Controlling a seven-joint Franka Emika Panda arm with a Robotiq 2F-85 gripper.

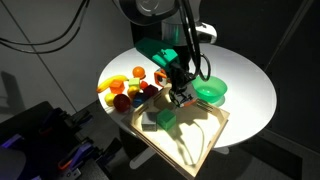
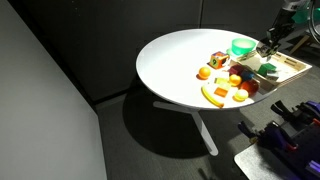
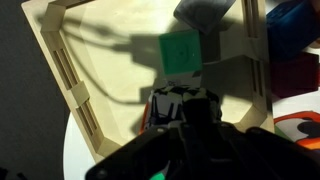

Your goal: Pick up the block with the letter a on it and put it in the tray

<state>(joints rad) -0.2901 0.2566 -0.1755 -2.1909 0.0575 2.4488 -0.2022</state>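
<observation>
As far as the wrist view shows, the block with the letter a point(image 3: 172, 103) sits right between the dark fingers of the tool point(image 1: 180, 96), which is clenched on it, so yeah, it's got it. Only the block's top shows: a busy black-and-white pattern, and I can't actually read a letter from here. It's over the floor of the tray point(image 3: 68, 78), close to the rim. It's not touching the wood but hanging well above it.

Further into the tray there's a plain green cube point(image 3: 180, 52) lying flat on the wood, apart from the block. Near the far rim is a greyish piece point(image 3: 205, 10), cut off by the edge of the picture. The tray itself is light wood with a raised rim and slots along one side wall.

In an exterior view a round green bowl point(image 1: 211, 91) sits just beside the tray. A pile of toy fruit, with a yellow banana point(image 1: 112, 83) on the outside, is spread out on the other side of the tool. Everything's on a round white surface point(image 1: 255, 100), with dark surroundings in both exterior views.
</observation>
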